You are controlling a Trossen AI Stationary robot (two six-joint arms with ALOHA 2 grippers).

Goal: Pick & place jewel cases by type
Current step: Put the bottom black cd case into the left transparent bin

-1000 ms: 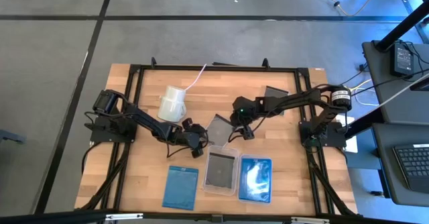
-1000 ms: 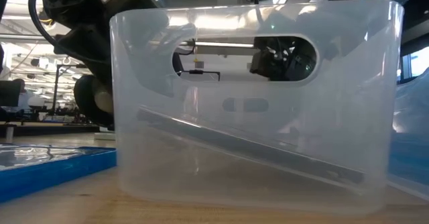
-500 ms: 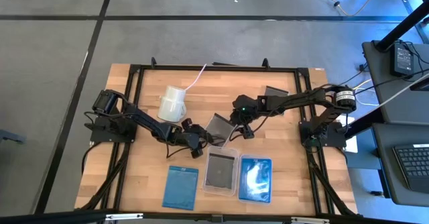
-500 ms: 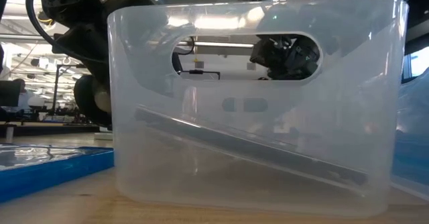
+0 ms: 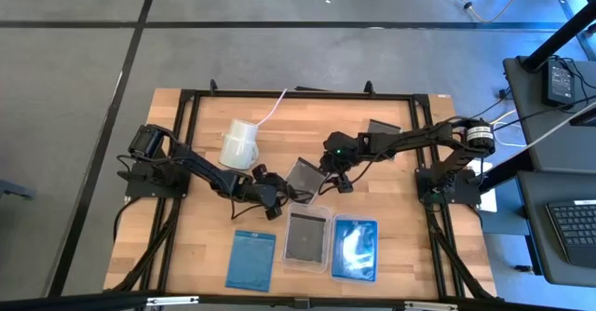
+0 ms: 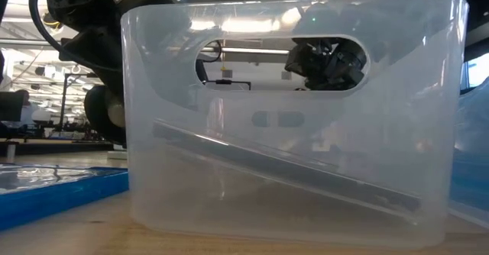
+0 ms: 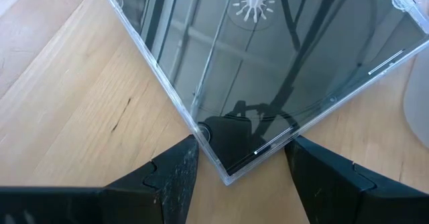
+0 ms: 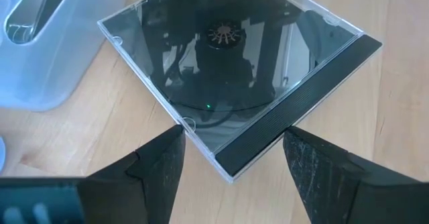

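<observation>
Sorted: one grey case in tray, near front edge. Unsorted: clear case at table centre, corners between spread jaws of left gripper and right gripper; one blue case loose.

Low view: clear tray in front of arms, table behind.

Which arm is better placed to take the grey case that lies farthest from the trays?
Right. The grey case lies beside the right arm, and the right gripper is nearer to it than the left gripper.
</observation>
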